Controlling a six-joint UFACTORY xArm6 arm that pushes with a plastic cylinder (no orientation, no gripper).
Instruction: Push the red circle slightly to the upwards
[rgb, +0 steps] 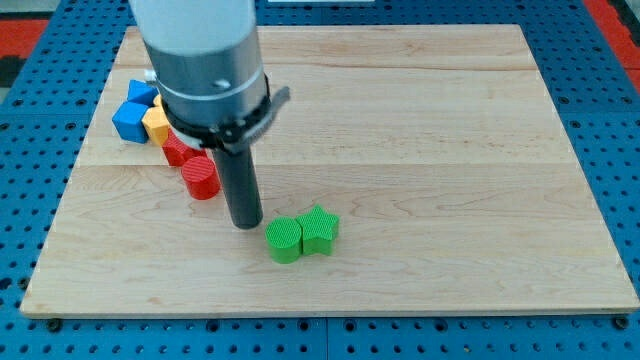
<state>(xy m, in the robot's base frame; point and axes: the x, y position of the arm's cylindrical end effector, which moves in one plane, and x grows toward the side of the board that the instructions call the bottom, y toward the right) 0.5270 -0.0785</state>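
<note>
The red circle (202, 177) is a short red cylinder on the wooden board (420, 150), left of centre. My tip (246, 224) rests on the board just to the right of and a little below the red circle, close to it but with a small gap. A second red block (177, 150) lies up-left of the circle, partly hidden by the arm. The arm's grey body (200, 60) covers the upper left of the board.
A green circle (284, 240) and a green star (320, 229) touch each other just right of and below my tip. Two blue blocks (130, 120) (142, 92) and a yellow block (156, 122) cluster near the board's left edge.
</note>
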